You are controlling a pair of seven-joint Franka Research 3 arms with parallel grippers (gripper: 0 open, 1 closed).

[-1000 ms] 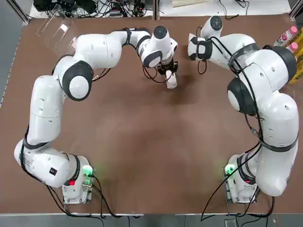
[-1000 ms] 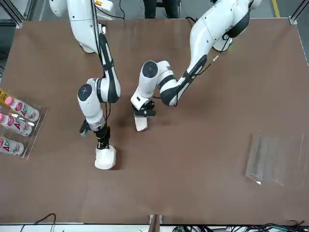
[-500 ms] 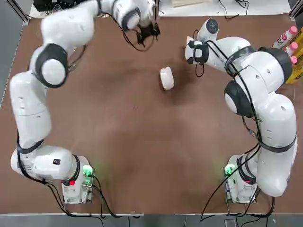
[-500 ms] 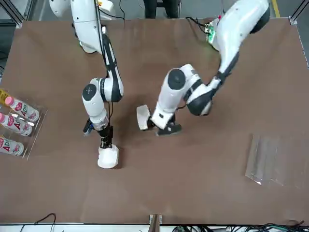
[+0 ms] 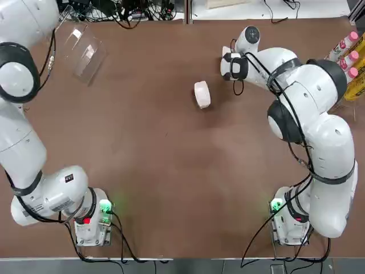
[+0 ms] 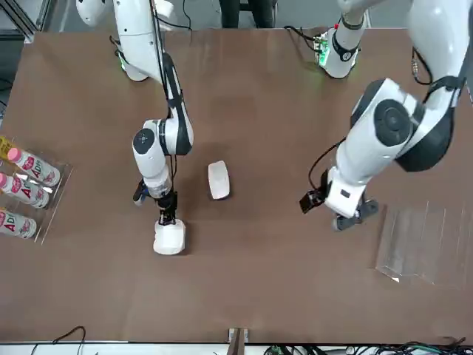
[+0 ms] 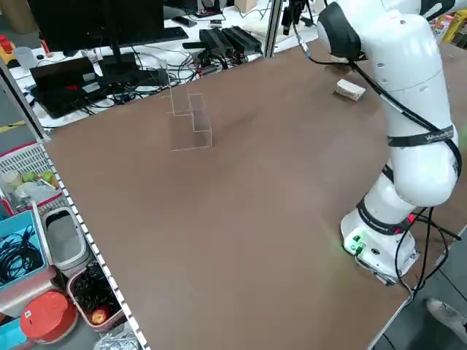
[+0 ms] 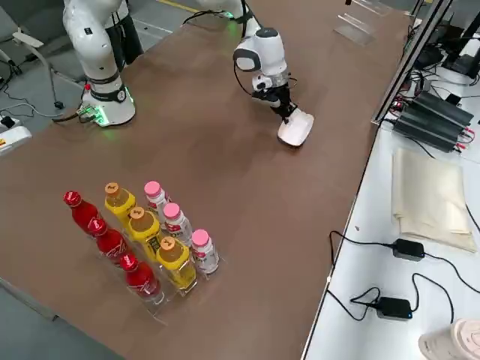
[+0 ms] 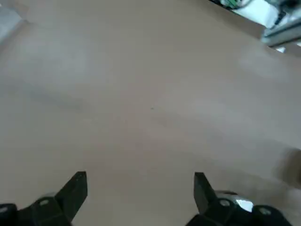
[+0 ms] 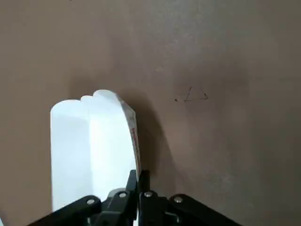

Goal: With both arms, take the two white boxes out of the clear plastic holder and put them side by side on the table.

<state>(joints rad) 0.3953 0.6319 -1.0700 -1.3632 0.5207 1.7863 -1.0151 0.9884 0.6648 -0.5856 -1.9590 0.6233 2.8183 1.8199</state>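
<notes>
The two white boxes lie on the counter [image 5: 171, 171]: one box [image 5: 202, 94] free at the middle, the other box [image 6: 169, 237] pinched by the right gripper [image 6: 168, 220]. They look light, stiff, smooth; grip flat sides. Left gripper [image 6: 336, 209] is spread apart, empty.

The left gripper [image 6: 338, 213] released its white box [image 6: 219, 180] and swung away.
</notes>
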